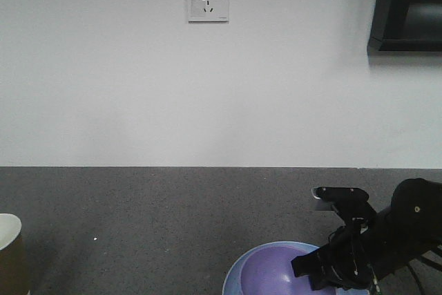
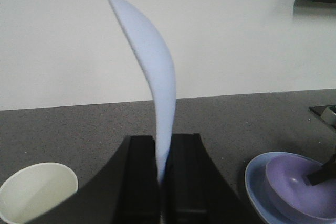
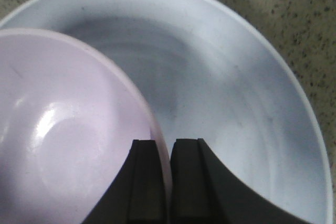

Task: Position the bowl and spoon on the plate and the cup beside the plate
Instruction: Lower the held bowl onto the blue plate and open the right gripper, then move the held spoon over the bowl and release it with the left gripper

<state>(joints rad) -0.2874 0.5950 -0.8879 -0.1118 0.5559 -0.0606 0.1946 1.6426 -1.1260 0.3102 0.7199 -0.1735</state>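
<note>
Left hand [image 2: 164, 148] closed on the spoon [image 2: 153, 66] — spoon stands up from between the jaws, curving overhead. Right hand [image 3: 169, 153] pinched on the rim of the bowl [image 3: 58, 129], one finger inside, one outside. Bowl sits inside the plate [image 3: 247, 103], off-centre. Cup [image 2: 34, 190] upright on the counter [image 1: 173, 212] — well apart from the plate.

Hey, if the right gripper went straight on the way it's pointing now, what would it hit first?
Probably the plate. The right gripper, shut on the bowl at its rim, points down at the plate's floor just past its fingertips, though the depth is unclear.
</note>
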